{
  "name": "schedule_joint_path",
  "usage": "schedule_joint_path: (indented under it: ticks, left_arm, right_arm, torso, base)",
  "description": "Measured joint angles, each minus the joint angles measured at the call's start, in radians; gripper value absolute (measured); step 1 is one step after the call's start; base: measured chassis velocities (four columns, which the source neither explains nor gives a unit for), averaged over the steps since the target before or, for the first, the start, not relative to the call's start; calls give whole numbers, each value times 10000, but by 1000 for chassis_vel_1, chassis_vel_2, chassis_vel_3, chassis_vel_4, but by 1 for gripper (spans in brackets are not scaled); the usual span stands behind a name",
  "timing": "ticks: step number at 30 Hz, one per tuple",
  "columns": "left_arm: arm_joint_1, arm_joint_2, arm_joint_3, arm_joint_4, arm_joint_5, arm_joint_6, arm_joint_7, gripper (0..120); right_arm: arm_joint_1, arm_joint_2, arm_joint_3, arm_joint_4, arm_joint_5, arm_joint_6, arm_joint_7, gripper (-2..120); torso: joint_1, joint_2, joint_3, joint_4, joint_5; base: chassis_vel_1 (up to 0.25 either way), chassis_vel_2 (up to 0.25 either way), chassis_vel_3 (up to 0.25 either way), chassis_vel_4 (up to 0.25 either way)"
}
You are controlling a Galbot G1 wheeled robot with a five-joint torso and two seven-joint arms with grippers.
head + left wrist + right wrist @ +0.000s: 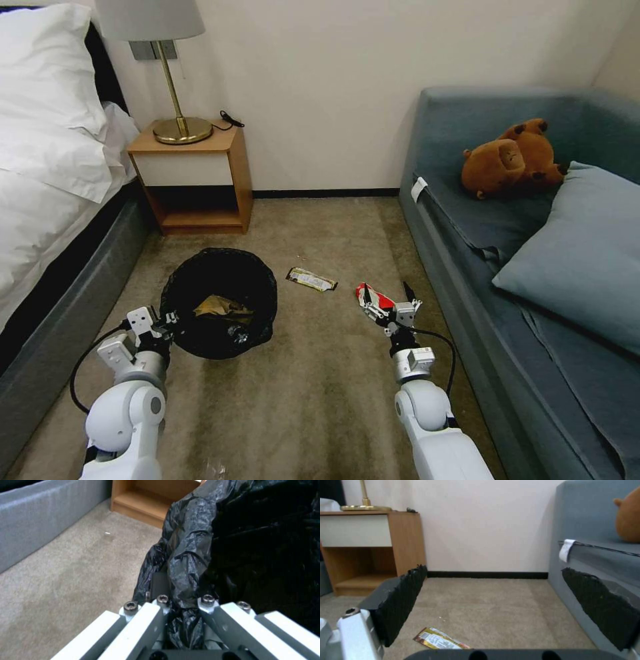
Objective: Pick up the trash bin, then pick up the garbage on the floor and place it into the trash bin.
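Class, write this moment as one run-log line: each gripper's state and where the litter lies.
left gripper: shut on trash bin rim | right gripper: open, over red-white wrapper | snack wrapper: on carpet | brown paper: in bin

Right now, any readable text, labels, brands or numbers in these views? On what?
None can be read.
Flat snack wrapper on the carpet: print and what looks like a barcode, too small and blurred to read.
Red-white wrapper by the right gripper: markings unreadable.
White tag on the sofa: no legible text.
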State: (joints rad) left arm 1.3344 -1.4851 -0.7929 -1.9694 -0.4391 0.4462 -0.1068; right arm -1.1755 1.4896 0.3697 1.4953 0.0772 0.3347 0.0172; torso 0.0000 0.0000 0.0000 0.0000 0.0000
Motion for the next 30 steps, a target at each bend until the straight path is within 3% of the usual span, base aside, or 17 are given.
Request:
schedule_joint_path:
  ticks: [30]
  left_arm:
    - [24,-12,21,-100,43,86,-34,1]
  right_arm:
    - [271,-339,-231,-161,-29,-131,-103,100]
  torso:
    - [0,-1,0,0,1]
  base:
    - [-84,82,87,-80]
